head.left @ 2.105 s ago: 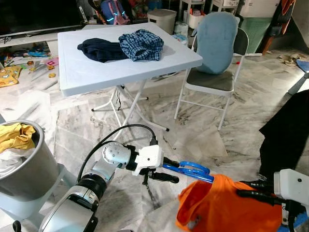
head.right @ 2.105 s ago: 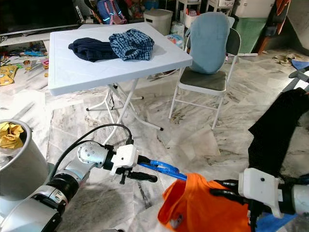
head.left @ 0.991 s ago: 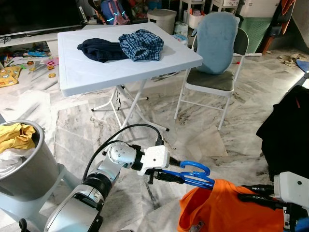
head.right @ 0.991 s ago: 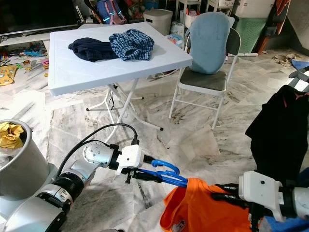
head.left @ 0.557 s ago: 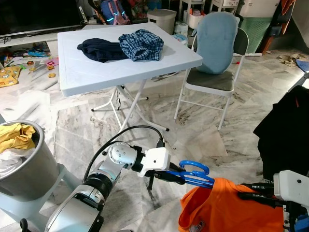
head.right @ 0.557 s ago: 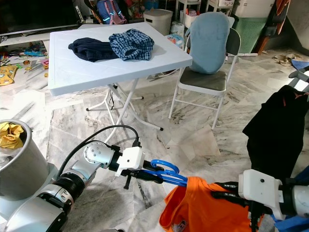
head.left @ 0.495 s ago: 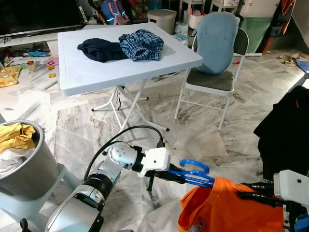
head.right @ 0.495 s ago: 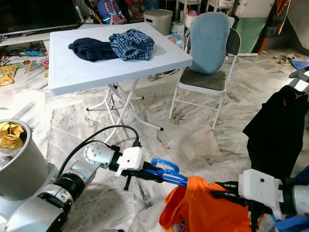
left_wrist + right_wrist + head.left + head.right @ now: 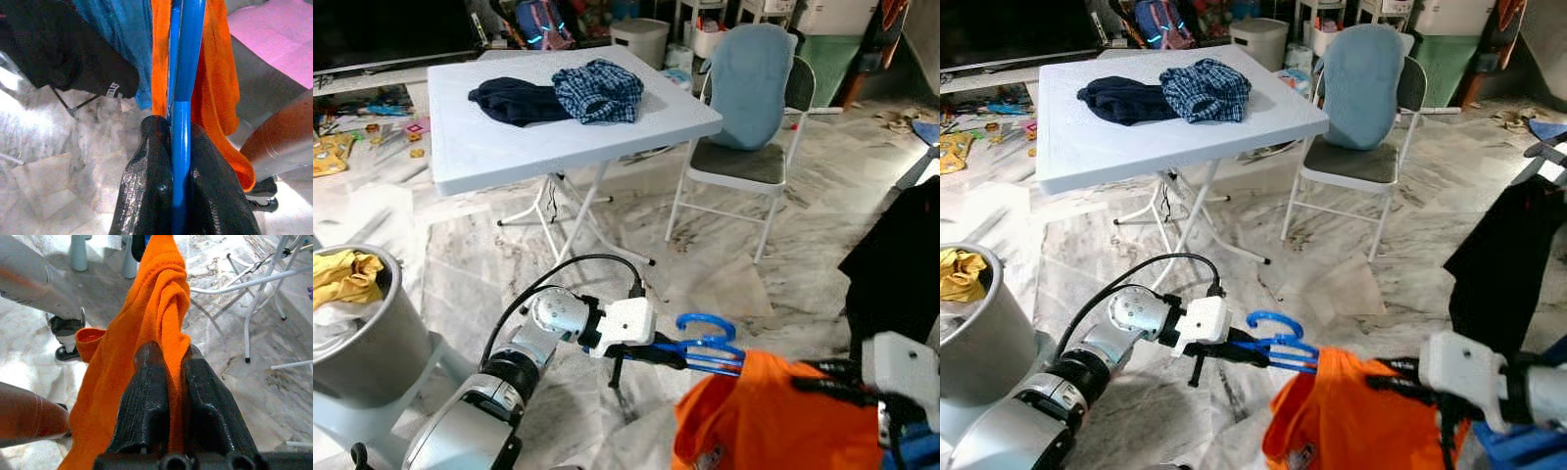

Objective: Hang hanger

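From my head camera, my left gripper [image 9: 677, 354] clamps the blue hanger [image 9: 707, 347], low and in front of the white table [image 9: 489, 147]. In my left wrist view, both fingers [image 9: 146, 181] pinch it. In my right wrist view, my right gripper [image 9: 171, 382] grips the orange shirt [image 9: 146, 333].

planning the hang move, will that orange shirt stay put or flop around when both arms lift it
Probably floppy: the orange shirt droops in soft folds below the blue hanger and bunches where the right gripper pinches it. It looks light, so it may swing. The hanger seems stiff, a straight bar clamped in the left gripper, so it should carry the shape.
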Robot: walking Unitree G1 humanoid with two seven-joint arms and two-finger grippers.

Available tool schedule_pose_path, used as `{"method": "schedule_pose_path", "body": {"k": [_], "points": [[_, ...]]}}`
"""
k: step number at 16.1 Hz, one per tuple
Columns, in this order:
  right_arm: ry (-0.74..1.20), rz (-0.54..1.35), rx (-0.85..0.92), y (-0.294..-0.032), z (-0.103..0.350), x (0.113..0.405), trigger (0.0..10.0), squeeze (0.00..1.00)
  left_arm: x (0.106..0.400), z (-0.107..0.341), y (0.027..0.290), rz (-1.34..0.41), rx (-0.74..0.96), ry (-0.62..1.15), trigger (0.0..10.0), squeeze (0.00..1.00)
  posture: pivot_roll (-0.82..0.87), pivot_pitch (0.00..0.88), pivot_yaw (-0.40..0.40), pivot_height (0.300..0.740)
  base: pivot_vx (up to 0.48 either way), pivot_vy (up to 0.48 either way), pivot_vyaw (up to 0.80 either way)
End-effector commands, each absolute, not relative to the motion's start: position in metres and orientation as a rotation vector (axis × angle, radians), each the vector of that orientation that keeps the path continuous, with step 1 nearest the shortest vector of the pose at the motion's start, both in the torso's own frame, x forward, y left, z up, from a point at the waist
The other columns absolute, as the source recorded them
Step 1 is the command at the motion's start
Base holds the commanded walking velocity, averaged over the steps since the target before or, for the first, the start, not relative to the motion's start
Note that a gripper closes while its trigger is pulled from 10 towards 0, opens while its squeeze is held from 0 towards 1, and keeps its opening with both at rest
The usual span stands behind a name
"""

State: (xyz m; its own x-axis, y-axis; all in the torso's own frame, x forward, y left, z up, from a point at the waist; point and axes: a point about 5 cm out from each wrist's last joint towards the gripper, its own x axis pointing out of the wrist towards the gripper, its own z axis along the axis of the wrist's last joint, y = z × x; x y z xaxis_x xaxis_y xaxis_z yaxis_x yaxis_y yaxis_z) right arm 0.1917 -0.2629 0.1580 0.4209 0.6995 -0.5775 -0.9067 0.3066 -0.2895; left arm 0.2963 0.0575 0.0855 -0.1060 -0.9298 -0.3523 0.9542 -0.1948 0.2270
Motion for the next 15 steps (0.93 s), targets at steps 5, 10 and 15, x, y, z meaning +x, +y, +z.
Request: {"method": "schedule_pose_path", "body": {"k": [5, 10, 15], "points": [[0.358, 0.929, -0.59, -0.269, 0.149, 0.209, 10.0, 1.0, 0.299, 0.081, 0.071, -1.608, 0.421, 0.092, 0.0, 0.0, 0.01, 0.0, -0.014, 0.74, 0.0, 0.0, 0.0], [0.241, 0.73, -0.691, -0.28, 0.153, 0.236, 10.0, 1.0, 0.294, 0.069, 0.09, -1.52, 0.36, 0.123, 0.0, 0.0, 0.02, 0.0, -0.022, 0.74, 0.0, 0.0, 0.0], [0.179, 0.729, -0.685, -0.27, 0.151, 0.253, 10.0, 1.0, 0.297, 0.066, 0.092, -1.368, 0.354, 0.08, 0.0, 0.0, 0.03, 0.0, -0.032, 0.74, 0.0, 0.0, 0.0]]}}
